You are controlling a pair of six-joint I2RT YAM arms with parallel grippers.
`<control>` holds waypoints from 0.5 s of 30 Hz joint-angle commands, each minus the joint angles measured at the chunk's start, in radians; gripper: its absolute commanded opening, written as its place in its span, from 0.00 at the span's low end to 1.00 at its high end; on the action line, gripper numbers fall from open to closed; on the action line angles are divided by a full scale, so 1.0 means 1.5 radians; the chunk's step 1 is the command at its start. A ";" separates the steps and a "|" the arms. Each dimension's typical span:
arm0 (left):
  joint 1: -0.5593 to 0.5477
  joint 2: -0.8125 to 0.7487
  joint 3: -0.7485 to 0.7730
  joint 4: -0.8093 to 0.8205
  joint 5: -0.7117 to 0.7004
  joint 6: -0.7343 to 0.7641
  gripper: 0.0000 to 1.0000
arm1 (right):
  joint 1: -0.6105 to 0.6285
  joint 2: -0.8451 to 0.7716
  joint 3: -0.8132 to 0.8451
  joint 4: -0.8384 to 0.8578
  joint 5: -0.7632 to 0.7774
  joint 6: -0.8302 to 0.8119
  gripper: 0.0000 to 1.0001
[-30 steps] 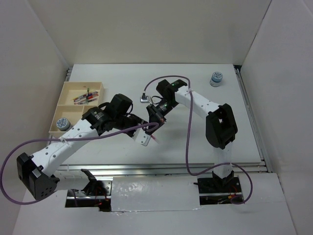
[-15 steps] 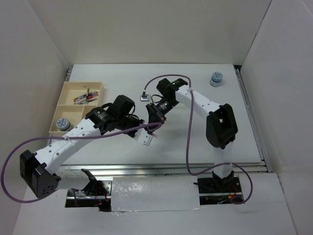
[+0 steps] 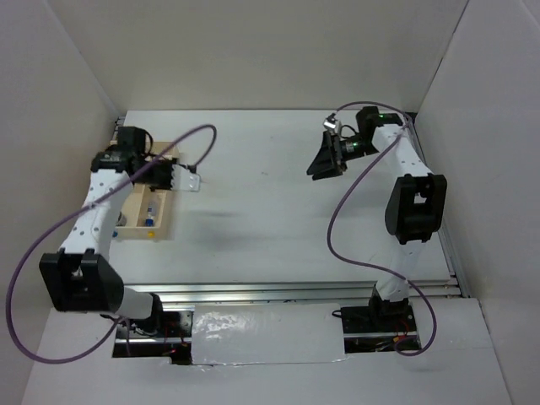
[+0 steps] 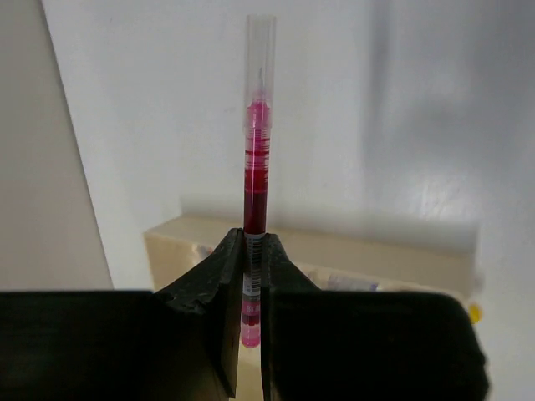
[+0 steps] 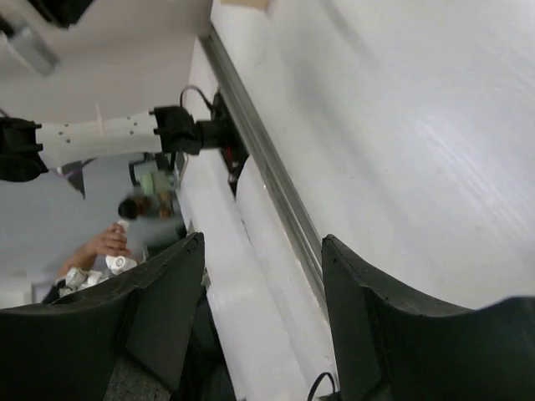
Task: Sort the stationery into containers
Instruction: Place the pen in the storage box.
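Note:
A red pen [image 4: 255, 175] with a clear cap stands upright between the jaws of my left gripper [image 4: 252, 251], which is shut on its lower barrel. In the top view my left gripper [image 3: 181, 179] hangs at the right edge of the light-wood tray [image 3: 165, 221] at the table's left side. Behind the pen the tray [image 4: 376, 251] shows as a pale box. Small blue-and-white items [image 3: 150, 213] lie in one compartment. My right gripper [image 3: 325, 160] is at the back right, open and empty. Its wrist view shows the right gripper [image 5: 263, 242] with the metal rail and the white surface beyond the table's edge between the jaws.
The left arm covers part of the tray. White walls close the table at the back and both sides. A metal rail [image 5: 267, 167] runs along the table edge in the right wrist view. A purple cable [image 3: 202, 135] loops over the left arm.
Both arms have left the table's middle. The left one swung to the tray with the red pen; the right one let go, opened and drew back to the far right.

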 commanded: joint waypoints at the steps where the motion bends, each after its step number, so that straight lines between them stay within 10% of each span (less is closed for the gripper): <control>1: 0.135 0.098 0.130 -0.059 0.075 0.152 0.00 | -0.043 -0.023 -0.016 -0.005 -0.009 -0.009 0.65; 15: 0.290 0.445 0.399 0.043 -0.050 0.133 0.00 | -0.047 -0.019 -0.056 0.033 0.014 0.014 0.61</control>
